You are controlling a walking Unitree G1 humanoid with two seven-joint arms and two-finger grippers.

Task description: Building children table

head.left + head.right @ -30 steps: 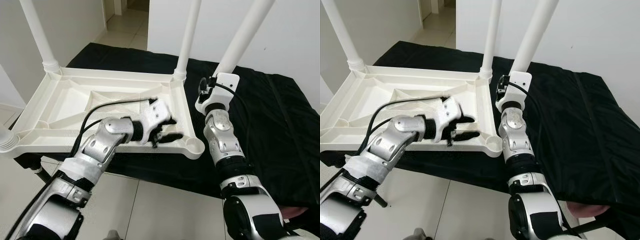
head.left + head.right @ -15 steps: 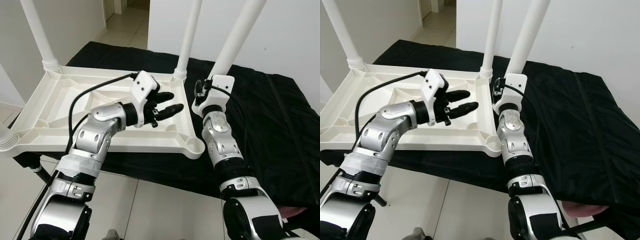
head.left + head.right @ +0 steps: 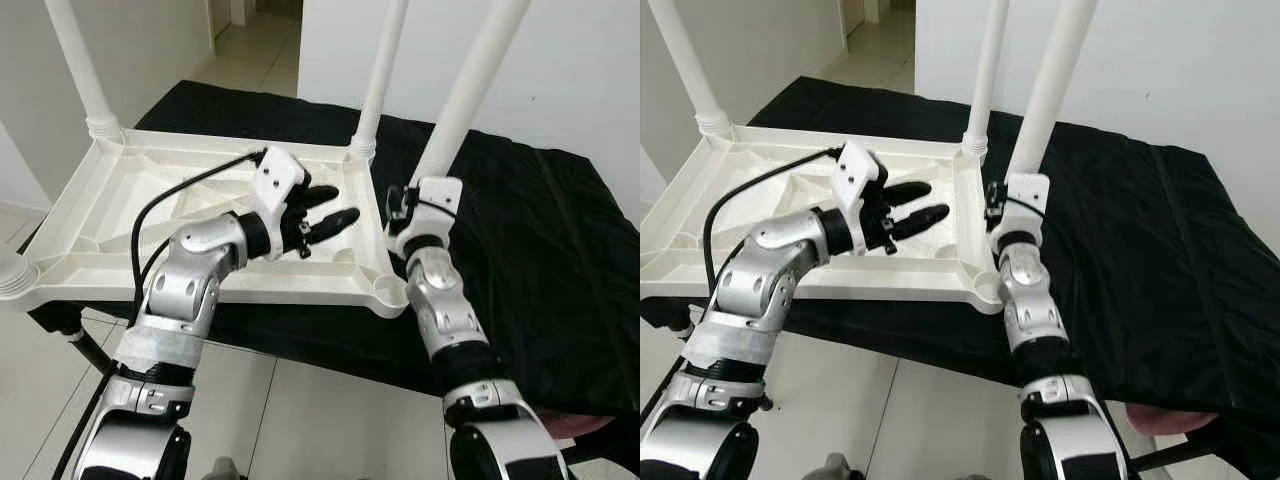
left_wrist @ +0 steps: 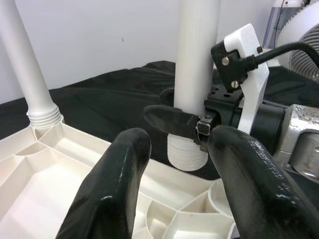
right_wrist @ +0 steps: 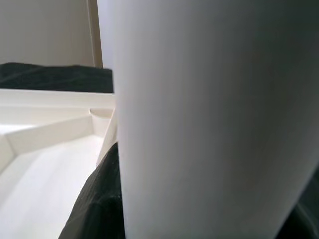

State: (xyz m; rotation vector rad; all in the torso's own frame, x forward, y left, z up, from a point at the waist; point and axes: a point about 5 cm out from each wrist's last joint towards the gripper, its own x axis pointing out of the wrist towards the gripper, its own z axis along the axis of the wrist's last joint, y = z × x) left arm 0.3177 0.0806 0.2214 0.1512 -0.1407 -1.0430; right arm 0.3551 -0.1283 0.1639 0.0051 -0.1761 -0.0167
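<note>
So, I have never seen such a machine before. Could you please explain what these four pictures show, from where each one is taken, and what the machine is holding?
This is a humanoid robot with two silver arms. Each arm ends in an end effector with two long black fingers.

The two wide pictures come from the cameras in its head, which look down. The two close pictures come from a camera on each wrist.

On a low surface under a black cloth lies a white plastic children's table top, upside down, with its ribs showing. White round legs already stand in its corners.

The right end effector is shut on another white leg, held upright beside the near corner socket. In its wrist picture this leg is very close.

The left end effector hovers open over the table top and holds nothing.
</note>
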